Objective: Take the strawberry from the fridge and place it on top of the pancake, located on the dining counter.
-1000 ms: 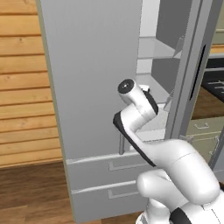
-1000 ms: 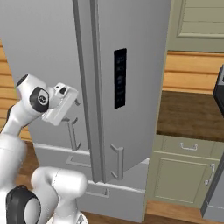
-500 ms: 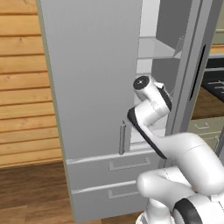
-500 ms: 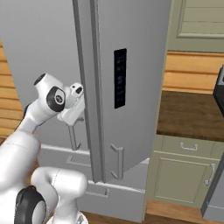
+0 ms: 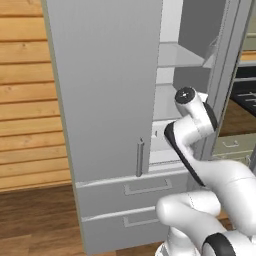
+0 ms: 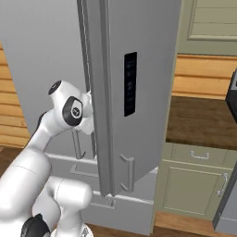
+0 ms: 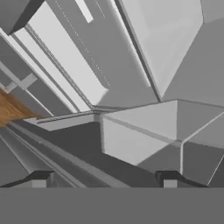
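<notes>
Arm reaches into the fridge (image 5: 110, 100) between its shut left door and open right door (image 6: 139, 92) (drawers below).

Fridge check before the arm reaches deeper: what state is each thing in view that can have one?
fridge: left door shut, right door swung open.
bottom drawers: both shut.
end effector: fingertips spread apart, nothing between them, facing the fridge interior.
cabinet door beside the fridge: shut.

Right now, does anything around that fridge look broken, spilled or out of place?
Nothing stands out. The fridge has its right door swung open, and the arm reaches into the gap; the shelves in sight look tidy and bare.
</notes>
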### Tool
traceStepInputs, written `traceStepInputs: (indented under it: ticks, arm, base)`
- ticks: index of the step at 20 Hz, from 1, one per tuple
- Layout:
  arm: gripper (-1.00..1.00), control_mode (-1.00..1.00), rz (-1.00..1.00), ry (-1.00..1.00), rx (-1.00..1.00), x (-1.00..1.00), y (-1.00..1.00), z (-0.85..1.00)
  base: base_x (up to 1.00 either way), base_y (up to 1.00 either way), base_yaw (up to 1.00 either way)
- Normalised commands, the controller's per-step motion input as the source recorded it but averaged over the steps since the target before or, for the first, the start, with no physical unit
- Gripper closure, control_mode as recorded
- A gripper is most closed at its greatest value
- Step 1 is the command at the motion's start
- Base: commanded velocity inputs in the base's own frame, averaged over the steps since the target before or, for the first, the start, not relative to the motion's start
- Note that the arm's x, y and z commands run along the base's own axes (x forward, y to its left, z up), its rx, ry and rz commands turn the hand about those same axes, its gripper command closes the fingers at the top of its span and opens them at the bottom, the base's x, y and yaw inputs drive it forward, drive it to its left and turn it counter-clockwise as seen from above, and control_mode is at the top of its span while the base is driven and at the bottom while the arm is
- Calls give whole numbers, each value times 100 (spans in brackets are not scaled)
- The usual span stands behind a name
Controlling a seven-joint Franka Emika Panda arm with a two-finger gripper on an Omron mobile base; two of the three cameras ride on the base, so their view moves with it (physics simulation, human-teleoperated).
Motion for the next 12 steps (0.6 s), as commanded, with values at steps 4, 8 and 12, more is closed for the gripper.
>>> traceStepInputs:
  ticks: [4, 8, 12]
  arm:
    - [-100, -100, -3, -18, 1, -65, -63, 11]
    - [-100, -100, -10, -11, 2, -49, -62, 17]
    - [-100, -100, -13, -2, 4, -10, -67, 22]
  base:
    - [0, 0, 0]
    - [0, 0, 0]
    - [0, 0, 0]
